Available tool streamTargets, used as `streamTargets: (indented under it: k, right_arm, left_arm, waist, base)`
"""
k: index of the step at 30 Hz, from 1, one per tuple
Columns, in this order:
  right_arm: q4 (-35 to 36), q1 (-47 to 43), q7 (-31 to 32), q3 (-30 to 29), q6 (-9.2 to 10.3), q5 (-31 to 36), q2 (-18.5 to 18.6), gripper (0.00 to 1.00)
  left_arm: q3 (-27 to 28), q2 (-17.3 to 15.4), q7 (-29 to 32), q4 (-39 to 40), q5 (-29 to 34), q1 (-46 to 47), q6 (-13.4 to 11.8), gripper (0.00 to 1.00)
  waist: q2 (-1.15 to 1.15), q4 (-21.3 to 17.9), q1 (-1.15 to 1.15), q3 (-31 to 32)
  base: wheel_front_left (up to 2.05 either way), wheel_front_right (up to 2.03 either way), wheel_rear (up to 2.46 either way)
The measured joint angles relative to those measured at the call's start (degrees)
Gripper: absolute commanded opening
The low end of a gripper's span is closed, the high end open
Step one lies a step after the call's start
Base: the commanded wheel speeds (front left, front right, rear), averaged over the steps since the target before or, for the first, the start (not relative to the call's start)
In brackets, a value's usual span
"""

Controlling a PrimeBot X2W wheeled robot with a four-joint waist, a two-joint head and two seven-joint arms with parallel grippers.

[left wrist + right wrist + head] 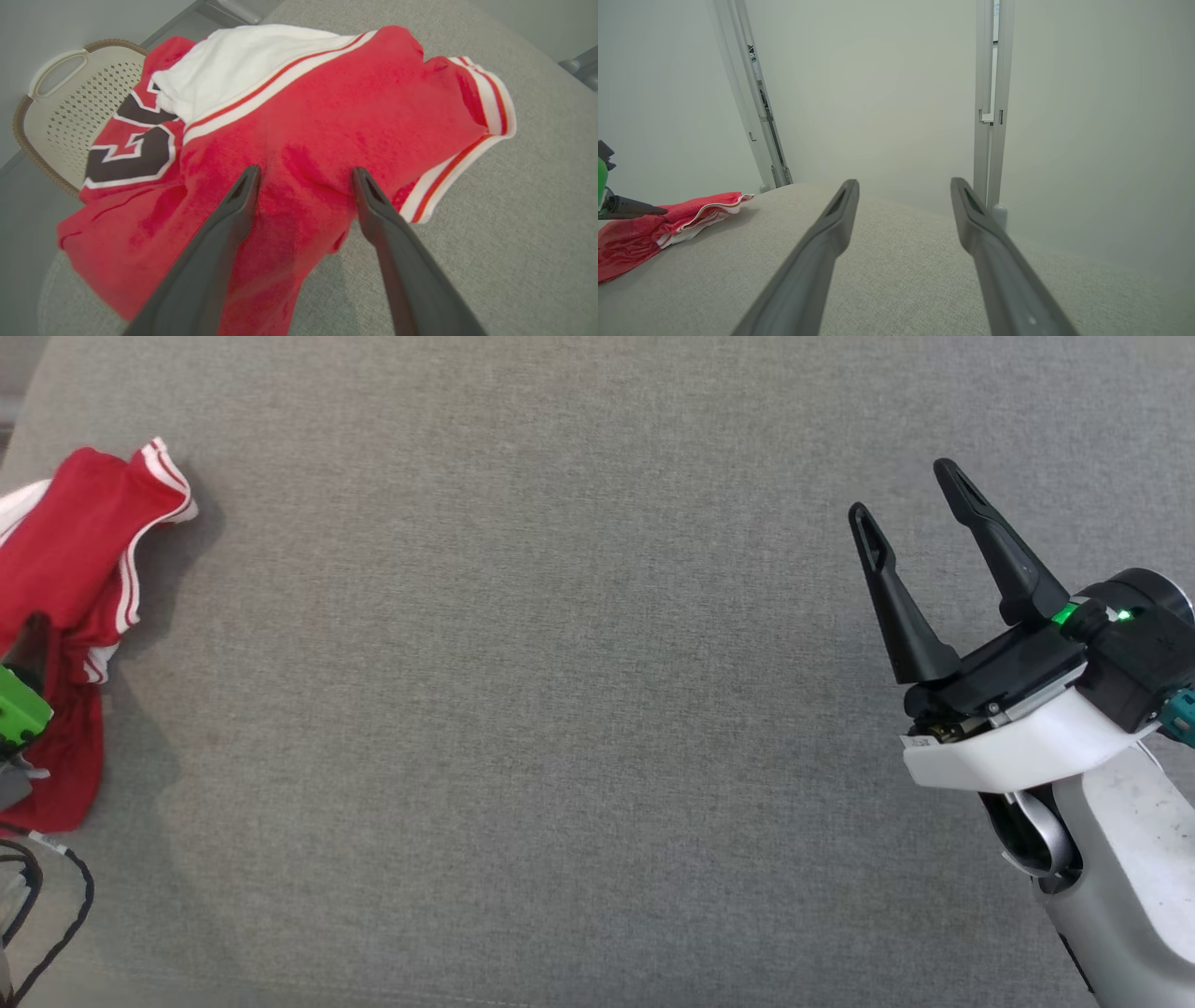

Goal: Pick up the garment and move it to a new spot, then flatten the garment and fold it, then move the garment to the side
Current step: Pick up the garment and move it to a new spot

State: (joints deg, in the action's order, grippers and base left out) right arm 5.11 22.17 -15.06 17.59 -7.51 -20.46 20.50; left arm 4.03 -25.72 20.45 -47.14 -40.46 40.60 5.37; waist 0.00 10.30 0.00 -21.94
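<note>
The garment is a red jersey with white and red striped trim, lying crumpled at the far left of the grey table. In the left wrist view the garment shows a white panel and a black number. My left gripper stands open right over it, both fingertips down on the red cloth with a low ridge of cloth between them. My right gripper hovers open and empty far to the right, well apart from the garment. In the right wrist view the right gripper points at the wall, with the garment at the left.
The grey fabric table top stretches between the two arms. A cream perforated laundry basket stands beyond the table edge past the garment. Black cables hang at the lower left. Metal frame posts stand against the wall.
</note>
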Motion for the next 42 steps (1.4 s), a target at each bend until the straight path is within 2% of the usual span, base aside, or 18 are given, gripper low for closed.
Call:
streamTargets:
  k: [8, 9, 10, 11, 12, 19, 24, 34, 42]
  right_arm:
    - [0.26, 0.30, 0.00, -0.37, 0.01, -0.07, 0.02, 1.00]
    - [0.20, 0.30, 0.00, -0.40, 0.00, -0.07, 0.02, 1.00]
    - [0.10, 0.31, 0.00, -0.41, 0.01, -0.05, 0.00, 1.00]
    - [-0.04, 0.32, 0.00, -0.41, 0.01, -0.05, -0.02, 1.00]
    - [-0.25, 0.32, 0.00, -0.35, 0.01, -0.05, -0.07, 1.00]
    - [-1.78, 0.01, 0.00, -0.41, 0.01, -0.38, -0.67, 1.00]
    - [-2.74, -1.35, 0.00, -0.65, 0.01, -0.54, -2.13, 1.00]
    - [-4.80, -6.58, 0.00, -2.42, 0.01, -0.93, -4.15, 1.00]
    - [-4.94, -9.60, 0.00, -3.50, 0.01, -0.97, -5.01, 1.00]
  left_arm:
    - [-2.14, 0.29, 0.90, -8.23, -1.09, 0.97, 1.32, 1.00]
    - [-2.38, 0.01, 0.88, -8.60, -1.15, 1.27, 1.53, 0.98]
    - [-2.69, -0.15, 0.51, -8.81, -1.14, 1.49, 1.63, 0.71]
    - [-2.99, -0.32, -0.03, -8.95, -1.12, 1.64, 1.67, 0.09]
    - [-3.48, -0.45, -0.77, -9.01, -0.98, 1.81, 1.68, 0.00]
    - [-7.72, -1.44, -4.48, -8.15, 0.54, 2.36, 1.94, 0.00]
    - [-12.03, -4.19, -7.39, -3.44, 1.53, 3.26, 2.01, 0.00]
    - [-21.53, -7.24, -8.45, 9.33, 2.21, 3.59, 2.03, 0.00]
    - [-26.80, -6.93, -6.57, 22.40, 1.60, 1.62, 2.03, 0.00]
  waist:
    - [0.00, -3.32, 0.00, -4.31]
    - [0.00, -3.55, 0.00, -4.61]
    - [0.00, -3.72, 0.00, -4.83]
    - [0.00, -3.82, 0.00, -4.90]
    - [0.00, -3.87, 0.00, -4.81]
    - [0.00, -3.78, 0.00, -2.30]
    - [0.00, -3.97, 0.00, 0.70]
    - [0.00, -5.73, 0.00, 9.34]
    - [0.00, -9.29, -0.01, 15.22]
  base:
    - [0.00, 0.00, 0.00]
    - [0.00, 0.00, 0.00]
    - [0.00, 0.00, 0.00]
    - [0.00, 0.00, 0.00]
    - [0.00, 0.00, 0.00]
    - [0.00, 0.00, 0.00]
    - [0.00, 0.00, 0.00]
    - [0.00, 0.00, 0.00]
    - [0.00, 0.00, 0.00]
